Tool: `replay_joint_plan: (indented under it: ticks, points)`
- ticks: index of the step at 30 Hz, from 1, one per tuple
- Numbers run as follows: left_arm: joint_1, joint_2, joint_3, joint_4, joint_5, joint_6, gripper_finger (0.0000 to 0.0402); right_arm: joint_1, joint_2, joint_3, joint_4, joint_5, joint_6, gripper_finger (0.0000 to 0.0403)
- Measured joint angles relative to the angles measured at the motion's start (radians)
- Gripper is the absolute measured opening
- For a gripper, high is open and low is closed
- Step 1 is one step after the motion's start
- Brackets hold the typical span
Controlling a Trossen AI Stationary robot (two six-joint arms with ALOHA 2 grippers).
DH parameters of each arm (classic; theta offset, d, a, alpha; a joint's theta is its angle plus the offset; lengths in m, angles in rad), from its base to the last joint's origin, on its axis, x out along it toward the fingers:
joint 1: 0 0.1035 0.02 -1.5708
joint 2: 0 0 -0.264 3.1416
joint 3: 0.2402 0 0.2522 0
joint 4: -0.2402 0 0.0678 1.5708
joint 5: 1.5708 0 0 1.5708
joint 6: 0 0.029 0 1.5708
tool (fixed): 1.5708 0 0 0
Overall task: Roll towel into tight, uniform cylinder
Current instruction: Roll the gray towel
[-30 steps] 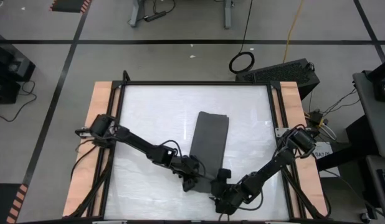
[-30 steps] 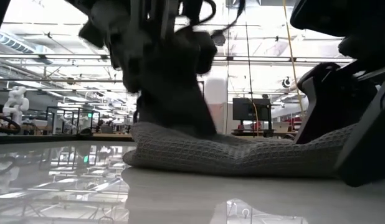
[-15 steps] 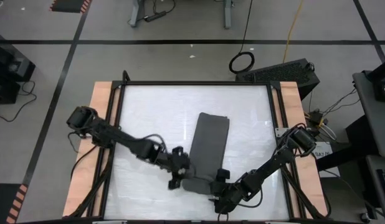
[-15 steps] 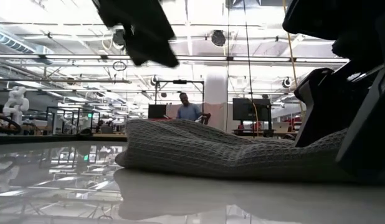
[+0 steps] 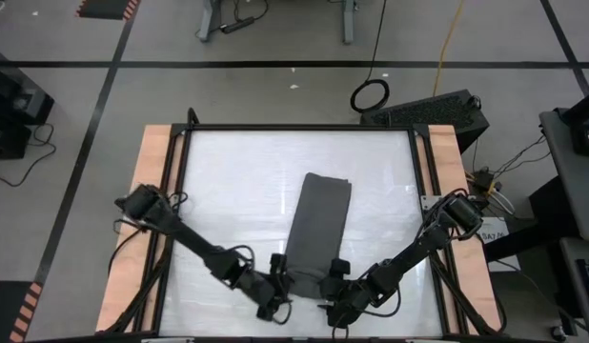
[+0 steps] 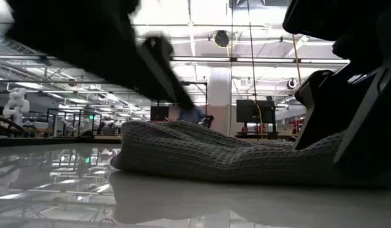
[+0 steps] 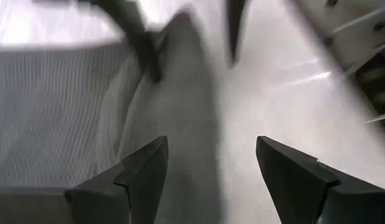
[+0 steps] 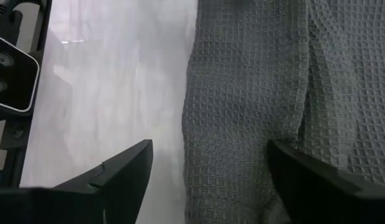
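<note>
The dark grey waffle-weave towel [image 5: 318, 224] lies as a long strip on the white table, running from far to near. Its near end shows as a low hump in the low view [image 6: 202, 152]. No white tag shows. My right gripper [image 5: 335, 278] is open and low at the towel's near right corner, straddling its near edge [image 8: 208, 171]. My left gripper [image 5: 273, 300] is open and blurred, just off the towel's near left corner [image 7: 208, 171], with the towel [image 7: 49, 106] on its far side. My right gripper comes down slanting from the table's right, its fingers spread. One finger [image 8: 304, 177] lies over the towel's near end [image 8: 286, 124]; the other is over bare table. In the low view the cloth [image 6: 338, 142] rises against the gripper. Whether the finger presses, I cannot tell.
The table's black frame [image 5: 294, 127] and wooden side rails [image 5: 153, 191] bound the white top. Bare table lies left of and beyond the towel [image 5: 237, 181]. A person [image 6: 192, 114] stands far off in the room behind.
My left gripper has lifted off the towel's near end and swung toward the table's left. It has then come down toward the near edge beside the towel's near left corner. The towel's near end has spread a little toward the left. My right gripper has kept still.
</note>
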State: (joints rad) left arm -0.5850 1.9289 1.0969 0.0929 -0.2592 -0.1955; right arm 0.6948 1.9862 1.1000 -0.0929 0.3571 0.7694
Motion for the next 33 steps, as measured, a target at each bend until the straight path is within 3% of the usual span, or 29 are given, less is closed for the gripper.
replay_joint_plan:
  ticks: [6,10,22,29,33]
  points:
    - [0.048,0.026,0.003,0.011,0.023,0.045,0.0251,-0.002,0.001,-0.001,0.001,0.001,-0.013,0.0271]
    - [0.073,0.027,0.001,-0.079,0.036,0.045,0.0251,-0.002,0.001,-0.001,0.001,0.001,-0.027,0.0248]
    - [0.111,0.055,-0.001,-0.142,0.196,0.007,0.0250,-0.003,0.002,-0.001,-0.002,0.003,-0.023,0.0186]
    - [0.159,0.022,0.002,-0.170,0.293,-0.146,0.0190,-0.011,0.002,0.000,-0.006,-0.003,-0.010,0.0099]
    - [0.155,-0.085,0.011,-0.248,0.270,-0.147,0.0177,-0.020,0.002,0.000,-0.004,-0.038,-0.011,0.0043]
